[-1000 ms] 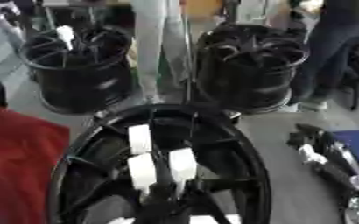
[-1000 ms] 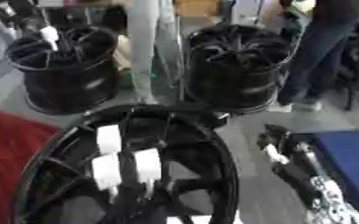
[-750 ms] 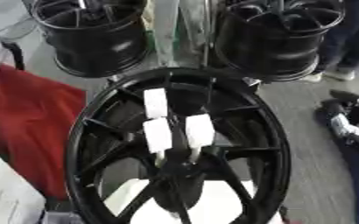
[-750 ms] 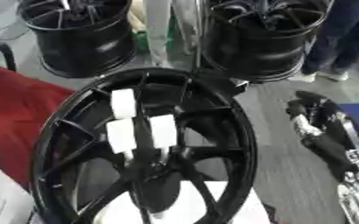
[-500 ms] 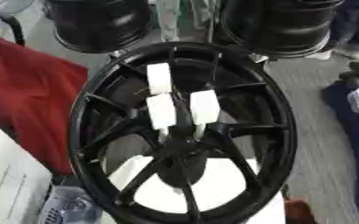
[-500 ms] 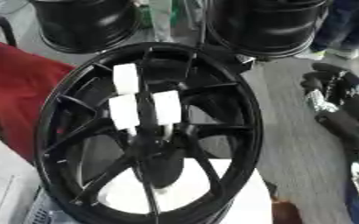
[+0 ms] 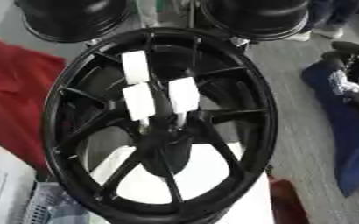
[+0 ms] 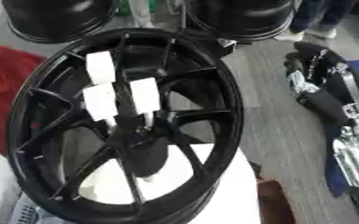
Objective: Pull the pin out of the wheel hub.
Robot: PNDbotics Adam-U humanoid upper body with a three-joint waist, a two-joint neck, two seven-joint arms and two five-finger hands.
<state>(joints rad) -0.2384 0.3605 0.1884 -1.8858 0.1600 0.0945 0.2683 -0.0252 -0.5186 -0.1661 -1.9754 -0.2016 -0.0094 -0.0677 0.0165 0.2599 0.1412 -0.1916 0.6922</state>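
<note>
Black and rigid, the wheel hub (image 7: 161, 127) lay flat before the robot; three white pins (image 7: 139, 101) stood at its centre, probably light and stiff, best pinched at the top. The right hand (image 8: 320, 103) hung right of the hub, its fingers impossible to judge. Two spare rims (image 7: 72, 17) sat beyond, red cloth (image 7: 14, 96) left.

— What lies around the work?
— A grey floor (image 7: 305, 113), a red cloth (image 7: 14, 96) at left, a blue cloth (image 7: 351, 131) at right.
— And behind?
— Two black rims (image 7: 72, 17) standing on the floor.
</note>
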